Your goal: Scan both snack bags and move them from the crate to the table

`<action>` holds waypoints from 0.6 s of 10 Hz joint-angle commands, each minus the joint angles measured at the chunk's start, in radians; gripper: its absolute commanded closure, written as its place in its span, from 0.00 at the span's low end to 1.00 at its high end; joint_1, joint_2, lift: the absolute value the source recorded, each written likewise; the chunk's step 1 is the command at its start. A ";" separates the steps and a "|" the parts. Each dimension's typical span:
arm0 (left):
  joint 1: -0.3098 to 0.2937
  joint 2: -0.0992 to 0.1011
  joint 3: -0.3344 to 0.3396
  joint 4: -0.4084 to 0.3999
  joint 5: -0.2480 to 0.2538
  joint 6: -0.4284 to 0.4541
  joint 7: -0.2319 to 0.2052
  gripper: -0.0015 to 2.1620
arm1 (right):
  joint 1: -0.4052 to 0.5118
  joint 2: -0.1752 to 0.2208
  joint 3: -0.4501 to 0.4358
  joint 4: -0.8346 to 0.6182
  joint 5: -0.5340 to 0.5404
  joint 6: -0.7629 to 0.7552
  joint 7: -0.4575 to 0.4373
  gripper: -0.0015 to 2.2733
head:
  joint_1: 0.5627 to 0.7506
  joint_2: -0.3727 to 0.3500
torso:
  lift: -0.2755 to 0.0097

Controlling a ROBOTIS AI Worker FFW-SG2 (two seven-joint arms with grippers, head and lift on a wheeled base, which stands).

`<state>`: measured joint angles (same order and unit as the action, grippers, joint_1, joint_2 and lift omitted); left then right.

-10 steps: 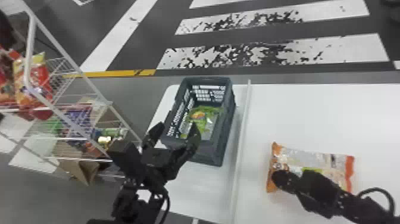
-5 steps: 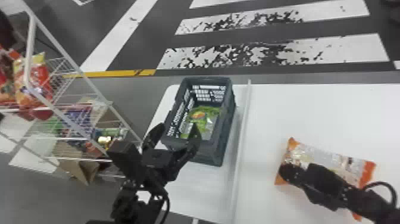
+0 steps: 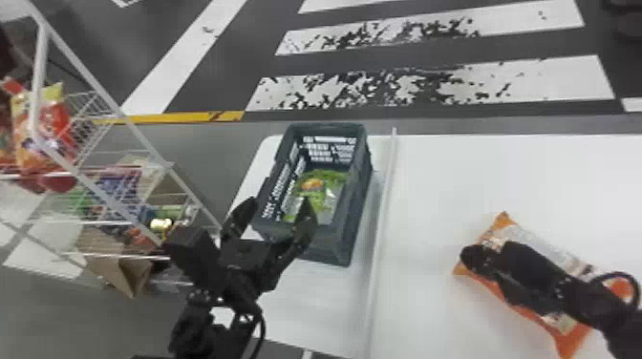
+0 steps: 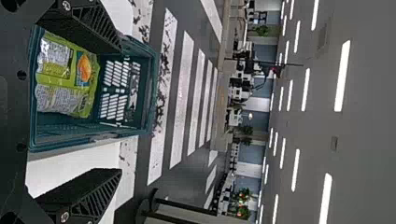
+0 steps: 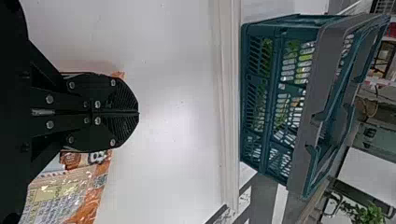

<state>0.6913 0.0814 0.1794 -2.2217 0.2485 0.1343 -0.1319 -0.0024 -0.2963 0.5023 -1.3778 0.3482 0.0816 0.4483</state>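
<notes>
right claw (image 5: 138,112): fingers together over orange bag (image 5: 70,191), right of crate (image 3: 329,246); can't tell if bag's pinched. light, level contact should limit crumpling. left claw (image 3: 278,204) apart at crate's near end.

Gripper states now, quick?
Left gripper: open, nothing between its fingers, at the crate's near end.
Right gripper: closed, over the orange-ended snack bag; can't tell if it grips any.

The orange-edged bag (image 3: 535,243) is printed pale in the middle; the green bag (image 3: 313,186) is marked with orange. The crate (image 3: 325,246) is coloured dark grey-green, the table (image 3: 454,176) white; the dark floor (image 3: 239,62) is striped in black-flecked white.
</notes>
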 commanded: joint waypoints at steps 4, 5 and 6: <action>0.005 0.001 0.000 -0.004 0.000 0.000 0.000 0.04 | -0.045 0.002 -0.024 0.062 0.014 -0.003 -0.025 0.99 | 0.70 0.91 | 0.84; 0.007 0.001 0.002 -0.006 0.000 0.000 0.000 0.04 | -0.051 0.002 -0.037 0.072 0.014 -0.003 -0.025 0.99 | 0.70 0.90 | 0.84; 0.007 0.001 0.002 -0.006 0.000 0.000 0.000 0.04 | -0.060 0.002 -0.053 0.083 0.015 -0.006 -0.028 0.99 | 0.70 0.88 | 0.84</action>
<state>0.6978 0.0827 0.1810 -2.2272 0.2485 0.1343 -0.1318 -0.0579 -0.2945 0.4590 -1.3010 0.3627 0.0778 0.4209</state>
